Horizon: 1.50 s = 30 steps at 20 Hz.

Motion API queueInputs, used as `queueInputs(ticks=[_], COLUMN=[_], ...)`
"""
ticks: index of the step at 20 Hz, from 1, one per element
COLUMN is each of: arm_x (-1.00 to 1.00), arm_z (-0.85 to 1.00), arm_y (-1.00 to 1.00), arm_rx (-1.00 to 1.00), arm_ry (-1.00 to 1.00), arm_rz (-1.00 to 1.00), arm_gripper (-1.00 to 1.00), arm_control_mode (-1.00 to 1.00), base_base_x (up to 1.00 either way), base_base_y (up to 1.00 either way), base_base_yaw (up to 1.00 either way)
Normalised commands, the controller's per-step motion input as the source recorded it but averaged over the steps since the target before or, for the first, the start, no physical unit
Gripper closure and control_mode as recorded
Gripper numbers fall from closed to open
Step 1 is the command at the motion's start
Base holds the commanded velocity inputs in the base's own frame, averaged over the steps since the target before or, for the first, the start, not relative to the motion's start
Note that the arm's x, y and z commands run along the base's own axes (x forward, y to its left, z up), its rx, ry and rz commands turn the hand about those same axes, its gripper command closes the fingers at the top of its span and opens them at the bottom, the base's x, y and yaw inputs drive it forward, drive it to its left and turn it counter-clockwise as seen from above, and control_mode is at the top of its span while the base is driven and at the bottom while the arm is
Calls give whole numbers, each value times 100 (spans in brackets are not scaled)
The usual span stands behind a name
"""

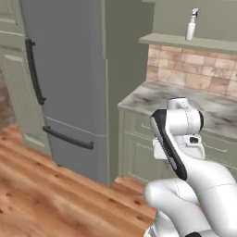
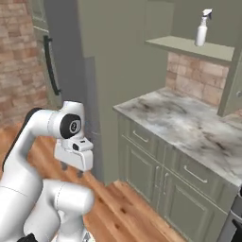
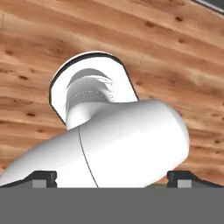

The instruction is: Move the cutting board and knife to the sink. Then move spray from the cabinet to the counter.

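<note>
step: We judged the spray leg was in hand. No cutting board, knife or sink was in front of us, so we could not check the first half from here.
spray (image 2: 202, 29): It stood upright on the open shelf of the cabinet (image 2: 189, 46), near the shelf's middle, nothing touching it. In the left base view it sat at the top right, spray (image 1: 191, 24), well above the counter (image 1: 176, 99).
counter: Pale marble, bare where we could see it, directly under the shelf. Plenty of free surface for the set-down.
gripper (image 2: 72, 169): It hung low beside the base, pointing down at the wooden floor (image 3: 131, 43), well apart from the spray. In the hand view the finger tips (image 3: 43, 178) sat at the far edges of the frame, so we read the jaws as spread fully wide, with nothing between them.
fridge (image 1: 69, 78): Tall grey unit left of the counter, not part of the job.
hedge: In the right base view the fingers were small and partly hidden by the hand, so we took the width from the hand view.
next: We reckoned the arm had to lift and reach up and forward to shelf height, jaws level with the bottle's body below the trigger, then close and lower it to the marble. The bottle is slim and tall, so a sideways nudge could tip it.
</note>
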Motion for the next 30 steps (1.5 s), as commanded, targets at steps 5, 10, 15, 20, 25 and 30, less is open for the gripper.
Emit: queueInputs(ticks=[5, 10, 15, 20, 25, 30], arm_x=[0, 0, 0, 0, 0, 0], arm_z=[0, 0, 0, 0, 0, 0], arm_y=[0, 0, 0, 0, 0, 0], arm_rx=[0, 0, 0, 0, 0, 0], arm_ry=[0, 0, 0, 0, 0, 0], arm_rz=[0, 0, 0, 0, 0, 0], arm_gripper=[-100, -100, -100, -100, -100, -100], arm_control_mode=[100, 100, 100, 100, 100, 100], base_base_x=[49, 49, 51, 55, 57, 64], base_base_y=[31, 31, 38, 58, 36, 16], base_base_yaw=[-65, -65, -56, -1, 25, 13])
